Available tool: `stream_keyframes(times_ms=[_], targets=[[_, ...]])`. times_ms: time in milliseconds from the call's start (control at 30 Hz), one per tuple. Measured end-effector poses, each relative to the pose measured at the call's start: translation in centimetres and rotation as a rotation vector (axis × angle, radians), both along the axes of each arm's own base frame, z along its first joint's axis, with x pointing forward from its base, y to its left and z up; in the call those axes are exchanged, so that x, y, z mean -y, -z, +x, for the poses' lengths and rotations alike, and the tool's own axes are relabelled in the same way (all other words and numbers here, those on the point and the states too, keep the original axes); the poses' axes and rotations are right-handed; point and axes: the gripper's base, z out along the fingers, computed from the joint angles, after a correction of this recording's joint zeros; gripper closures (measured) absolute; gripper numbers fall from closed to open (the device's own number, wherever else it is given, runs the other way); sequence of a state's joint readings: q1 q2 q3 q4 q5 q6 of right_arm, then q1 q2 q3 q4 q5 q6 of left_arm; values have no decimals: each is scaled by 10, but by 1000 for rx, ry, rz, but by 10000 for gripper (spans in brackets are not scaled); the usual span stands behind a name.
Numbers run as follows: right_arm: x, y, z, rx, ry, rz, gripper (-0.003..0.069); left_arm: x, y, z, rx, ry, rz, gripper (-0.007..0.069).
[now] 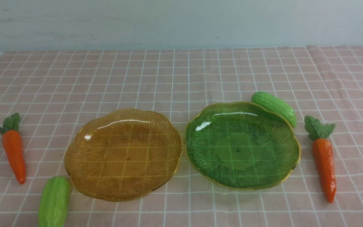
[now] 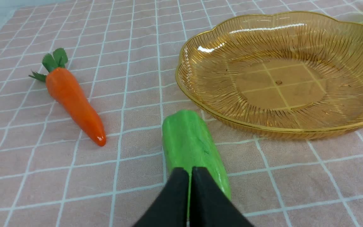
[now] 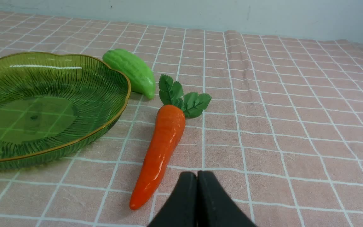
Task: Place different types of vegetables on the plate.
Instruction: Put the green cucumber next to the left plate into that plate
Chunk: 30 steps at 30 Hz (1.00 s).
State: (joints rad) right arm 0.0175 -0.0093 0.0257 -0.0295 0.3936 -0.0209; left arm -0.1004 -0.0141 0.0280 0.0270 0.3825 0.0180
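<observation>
Left hand (image 2: 190,171), closed and empty, hides the near end of one gourd (image 2: 187,142) beside the amber plate (image 2: 295,41); right hand (image 3: 197,174), closed too, hangs by a carrot (image 3: 162,148) near the green plate (image 3: 58,78).

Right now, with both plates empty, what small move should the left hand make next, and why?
Probably open the left hand: it is shut and holds nothing, while the green gourd lies on the cloth just ahead of it, beside the amber plate. Opening must come before any grasp.
</observation>
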Motion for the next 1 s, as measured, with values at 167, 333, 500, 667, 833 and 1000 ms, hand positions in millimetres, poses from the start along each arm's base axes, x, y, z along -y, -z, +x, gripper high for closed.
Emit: stream_keyframes(times_ms=[167, 333, 500, 667, 833, 1000], targets=[[0, 0, 0, 0, 0, 0, 674, 0, 0, 0, 0, 0, 4, 628], [0, 0, 0, 0, 0, 0, 674, 1, -5, 1, 51, -2, -61, 628], [0, 0, 0, 0, 0, 0, 674, 3, -17, 3, 171, -12, -219, 628], [0, 0, 0, 0, 0, 0, 674, 2, -32, 4, 319, -33, -404, 628], [0, 0, 0, 0, 0, 0, 674, -5, -50, 2, 514, -74, -563, 628], [0, 0, 0, 0, 0, 0, 674, -10, -87, -7, 649, -72, -694, 628]])
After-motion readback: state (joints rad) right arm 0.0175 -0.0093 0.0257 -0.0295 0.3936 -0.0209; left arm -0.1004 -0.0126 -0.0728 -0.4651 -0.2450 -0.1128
